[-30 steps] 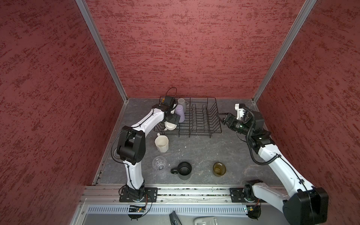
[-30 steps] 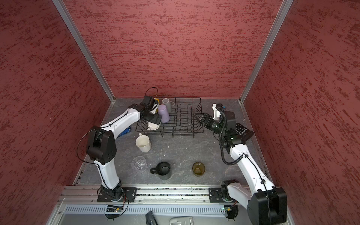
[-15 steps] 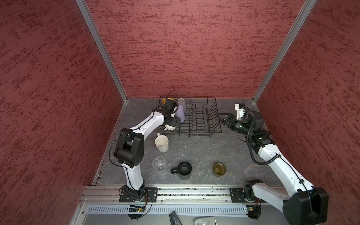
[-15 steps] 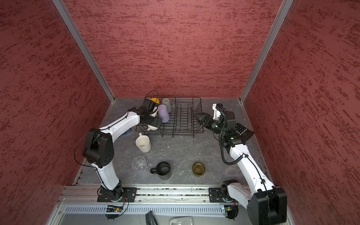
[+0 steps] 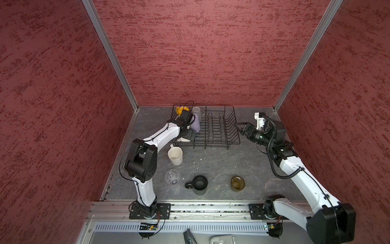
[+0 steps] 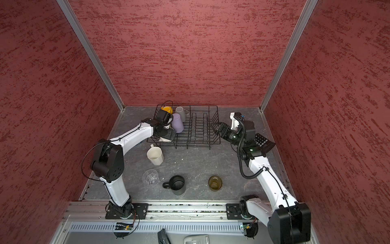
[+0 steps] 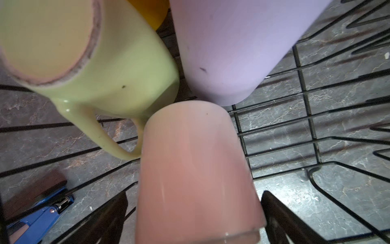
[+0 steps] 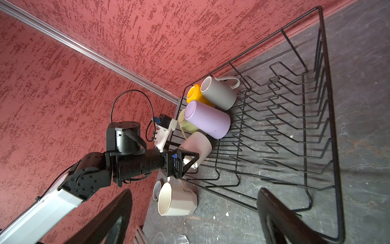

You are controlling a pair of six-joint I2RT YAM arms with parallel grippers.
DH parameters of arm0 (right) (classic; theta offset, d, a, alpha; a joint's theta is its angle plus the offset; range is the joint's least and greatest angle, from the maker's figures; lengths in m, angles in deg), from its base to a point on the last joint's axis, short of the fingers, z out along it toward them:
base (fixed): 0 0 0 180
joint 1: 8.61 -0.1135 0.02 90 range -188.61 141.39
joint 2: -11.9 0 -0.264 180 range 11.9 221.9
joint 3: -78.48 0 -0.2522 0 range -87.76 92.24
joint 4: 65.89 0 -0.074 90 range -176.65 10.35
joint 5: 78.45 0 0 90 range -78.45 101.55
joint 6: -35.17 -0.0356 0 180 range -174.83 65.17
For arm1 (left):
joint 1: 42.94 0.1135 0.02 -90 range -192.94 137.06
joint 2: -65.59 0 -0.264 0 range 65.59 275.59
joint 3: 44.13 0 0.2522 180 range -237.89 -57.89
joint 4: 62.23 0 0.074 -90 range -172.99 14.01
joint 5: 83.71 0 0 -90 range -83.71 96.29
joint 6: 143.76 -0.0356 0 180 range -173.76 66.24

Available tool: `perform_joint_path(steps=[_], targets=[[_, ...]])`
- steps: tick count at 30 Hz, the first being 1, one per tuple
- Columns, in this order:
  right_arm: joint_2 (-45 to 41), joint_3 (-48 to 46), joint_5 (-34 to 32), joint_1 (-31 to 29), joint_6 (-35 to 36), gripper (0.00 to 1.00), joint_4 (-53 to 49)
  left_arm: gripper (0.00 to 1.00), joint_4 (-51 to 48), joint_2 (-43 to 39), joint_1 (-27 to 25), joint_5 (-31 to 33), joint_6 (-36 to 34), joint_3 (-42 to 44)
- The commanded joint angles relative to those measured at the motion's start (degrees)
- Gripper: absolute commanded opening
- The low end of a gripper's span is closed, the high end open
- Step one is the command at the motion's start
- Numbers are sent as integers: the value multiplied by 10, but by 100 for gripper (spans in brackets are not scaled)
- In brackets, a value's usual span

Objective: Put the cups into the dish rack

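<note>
Movement over the last second is slight: the left gripper point(image 7: 194, 193) has shifted only a little at the left end of the dish rack point(image 5: 213, 126), its jaws spread as wide as before, and the white mug point(image 8: 196, 145) between them has shifted slightly. That mug lies tilted on the wires in the rack's near left corner. I'd judge it set down and let go, which makes five loaded, crowded with the yellow mug point(image 8: 194, 94), grey mug point(image 8: 219, 95), lilac tumbler point(image 8: 207, 121) and pale green mug point(image 7: 118, 69). The right gripper point(image 5: 240, 127) hangs spread and empty just off the rack's right end, unmoved. Four wait on the counter point(image 5: 211, 164): the faceted mug point(image 5: 175, 155) just outside the rack's near left corner, under the left arm, then the clear glass point(image 5: 172, 177), black mug point(image 5: 199, 185) and olive-brown glass point(image 5: 237, 183) nearer the front edge. Upright prongs fill the rack's free room. A calculator point(image 6: 263, 143) lies under the right arm.
</note>
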Motion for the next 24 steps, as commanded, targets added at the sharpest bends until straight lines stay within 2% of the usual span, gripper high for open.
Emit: perform_joint_path(steps=[1, 4, 9, 15, 19, 24], targets=[[-4, -7, 7, 5, -4, 94, 13, 98, 14, -9, -2, 23, 13, 9], [-4, -6, 5, 5, -2, 95, 10, 93, 15, -8, -1, 16, 14, 9], [-5, -5, 2, 4, -1, 99, 7, 76, 13, -5, 2, -3, 14, 10], [-4, -4, 2, 5, -1, 99, 7, 61, 6, 1, 3, -18, 14, 9], [-4, -4, 0, 5, -1, 99, 6, 60, 3, 3, 7, -20, 13, 5], [-4, -4, -1, 5, -2, 99, 6, 64, 7, 2, 13, -16, 10, -1]])
